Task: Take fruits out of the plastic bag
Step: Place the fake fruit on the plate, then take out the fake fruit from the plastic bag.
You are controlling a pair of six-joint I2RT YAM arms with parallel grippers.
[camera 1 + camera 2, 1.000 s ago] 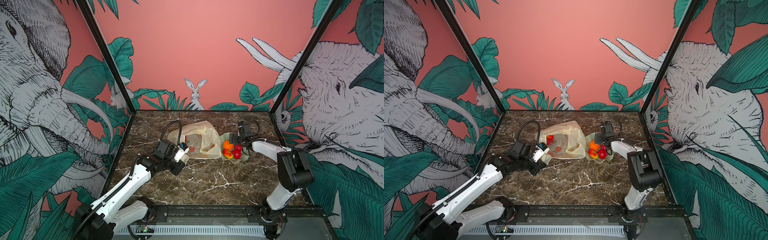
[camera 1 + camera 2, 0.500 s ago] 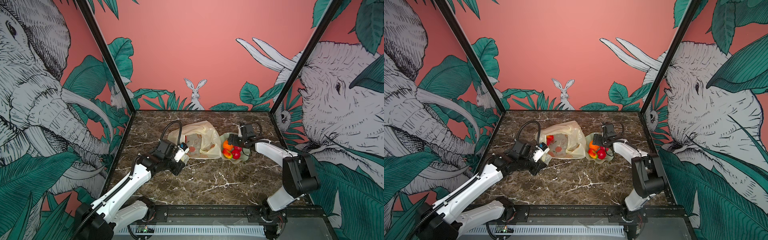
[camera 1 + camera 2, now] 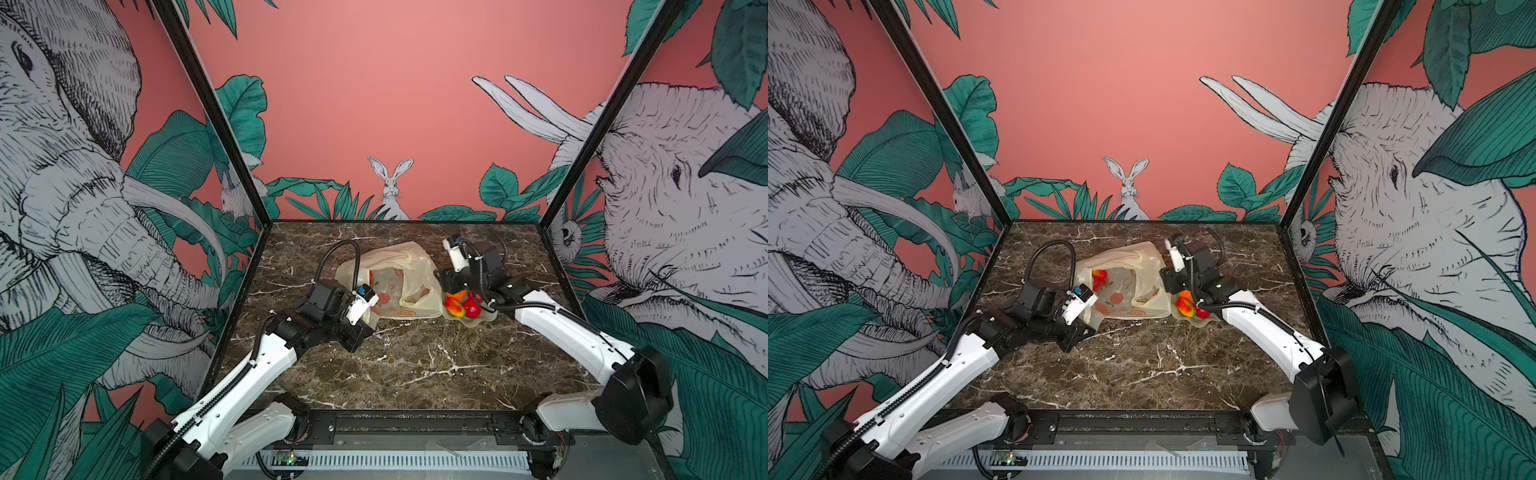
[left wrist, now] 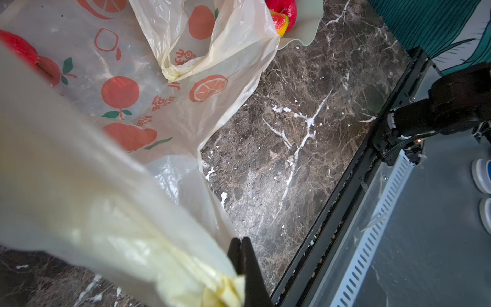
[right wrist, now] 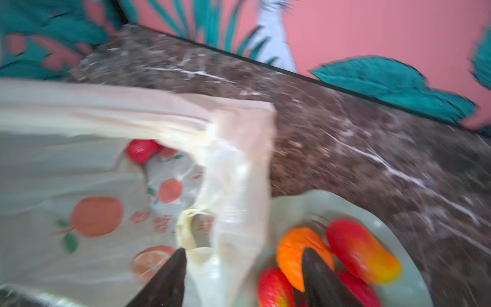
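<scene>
Left gripper (image 4: 240, 240): jaws pinched fully shut on a bunched handle of the plastic bag (image 3: 395, 286). The film rises from the rest of the bag to that pinch, so the mouth gapes.

The bag lies crumpled on the table (image 3: 415, 365). Its second handle is loose, flopped over the bag's own printed face.

One red fruit (image 3: 1099, 277) is inside the bag, at the end away from the dish (image 3: 486, 319). It shows in both top views and through the film in the left wrist view. I cannot tell if more are under the folds.

The dish is pale green with a wavy rim, and the bag's edge on the right-arm side touches it and laps slightly over it. The fruits (image 3: 463, 305) out of the bag are piled in it: one orange, red-yellow oval ones and a red one, all touching each other.

Right gripper (image 5: 244, 252): jaws apart and gripping nothing, above the bag's dish-side edge. One jaw is over the bag film, the other over the orange. The right wrist view is motion-blurred, so contact with the film is unclear.
</scene>
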